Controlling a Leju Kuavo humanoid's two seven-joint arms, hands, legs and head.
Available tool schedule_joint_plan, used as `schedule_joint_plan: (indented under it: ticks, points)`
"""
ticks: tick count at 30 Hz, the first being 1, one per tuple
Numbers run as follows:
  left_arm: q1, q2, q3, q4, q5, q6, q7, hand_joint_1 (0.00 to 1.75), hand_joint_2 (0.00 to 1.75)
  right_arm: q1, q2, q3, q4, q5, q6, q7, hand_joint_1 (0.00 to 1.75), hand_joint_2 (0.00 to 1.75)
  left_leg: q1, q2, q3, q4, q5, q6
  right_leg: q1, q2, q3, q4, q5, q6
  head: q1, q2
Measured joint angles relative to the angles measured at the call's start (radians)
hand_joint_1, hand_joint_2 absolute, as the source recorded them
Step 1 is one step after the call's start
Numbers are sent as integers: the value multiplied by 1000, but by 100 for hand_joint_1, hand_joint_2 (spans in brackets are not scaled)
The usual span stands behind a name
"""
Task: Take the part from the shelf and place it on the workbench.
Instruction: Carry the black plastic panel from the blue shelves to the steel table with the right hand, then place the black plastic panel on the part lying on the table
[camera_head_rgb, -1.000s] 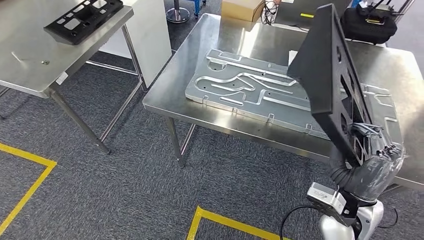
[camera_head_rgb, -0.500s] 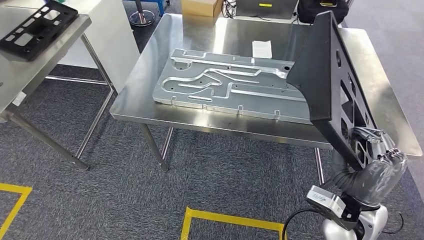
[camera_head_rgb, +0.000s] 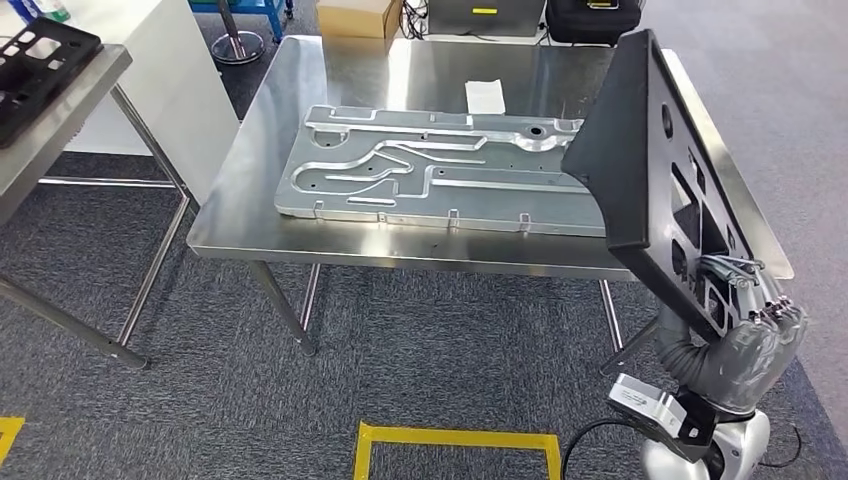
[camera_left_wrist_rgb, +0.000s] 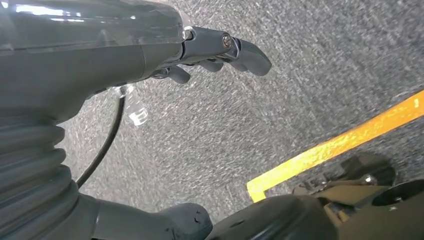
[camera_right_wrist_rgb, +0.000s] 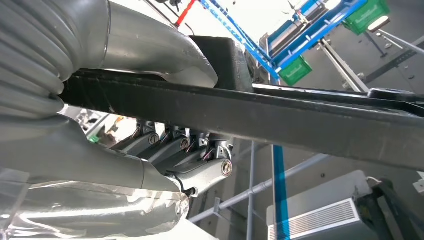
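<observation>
Above the near right corner of the workbench (camera_head_rgb: 250, 225), the black part (camera_head_rgb: 650, 170) stands nearly upright in the air, its lower end clamped in the right hand (camera_head_rgb: 745, 320); in the right wrist view the thumb (camera_right_wrist_rgb: 165, 55) presses one face and the fingers (camera_right_wrist_rgb: 195, 150) curl against the other. On the workbench lies a large stamped metal plate (camera_head_rgb: 430, 175), with a white slip (camera_head_rgb: 485, 97) behind it toward the far edge. The left hand (camera_left_wrist_rgb: 200, 55) hangs over grey carpet (camera_left_wrist_rgb: 300, 75) with nothing in it, fingers loosely curled and apart from the thumb.
</observation>
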Motion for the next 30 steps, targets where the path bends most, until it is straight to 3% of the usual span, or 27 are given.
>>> schedule_joint_plan:
  ticks: [9,11,13,14,16,18,20,21,23,24,26,28,30]
  points:
    - [0,0,1,0,2,-4,11,0,175,0,2,0,0,0,0,6,175,175,-3,0,-4,1,4,10,-3,0,1,-11,10,17,0,0]
    - [-1,0,4,0,10,-16,11,0,175,0,2,1,1,6,0,7,175,175,-6,1,-5,-3,0,22,-7,0,2,-12,16,30,-1,0]
    - [-2,0,12,0,25,-33,2,0,175,0,3,2,2,14,0,9,175,175,-5,3,4,-20,-6,41,-9,-2,2,-1,26,45,-1,0]
    - [-1,0,16,0,29,-37,-2,0,175,0,3,2,3,17,0,10,175,175,-1,5,15,-30,-8,48,-8,-9,-4,16,24,47,0,0]
    - [0,-1,21,0,33,-40,-9,0,175,-1,3,3,3,24,0,10,175,175,4,9,33,-37,-11,53,-9,-24,-41,82,-16,48,3,0]
    - [2,-1,25,0,34,-40,-12,0,175,0,3,4,4,28,0,10,175,175,7,13,43,-37,-20,47,-15,-31,-111,197,-69,55,4,0]
    - [5,-1,28,0,34,-40,-14,0,175,5,4,4,4,29,0,8,175,175,14,17,59,-36,-33,34,-27,-36,-153,249,-73,68,4,0]
    - [7,-1,29,0,34,-39,-14,0,175,6,4,4,4,29,0,7,175,175,20,19,73,-34,-39,25,-33,-39,-146,224,-51,73,4,0]
    - [9,1,32,0,33,-38,-12,0,175,7,4,4,4,29,0,5,175,175,32,22,102,-29,-60,1,-46,-50,-95,105,19,85,7,0]
    - [8,2,33,0,33,-37,-10,0,175,6,4,4,5,29,0,5,175,175,35,23,111,-26,-69,-11,-47,-54,-79,53,40,87,11,0]
    - [5,5,35,0,33,-37,-6,0,175,9,4,4,8,29,0,5,175,175,33,24,112,-24,-82,-31,-43,-57,-80,22,52,72,16,0]
    - [1,6,38,0,34,-37,-3,0,175,13,4,3,8,29,0,6,175,175,34,26,107,-14,-78,-43,-40,-52,-84,28,44,43,13,0]
    - [-2,6,40,0,34,-37,-2,0,175,13,5,3,8,29,0,6,175,175,37,24,67,63,-58,-48,-37,-48,-69,25,30,26,8,0]
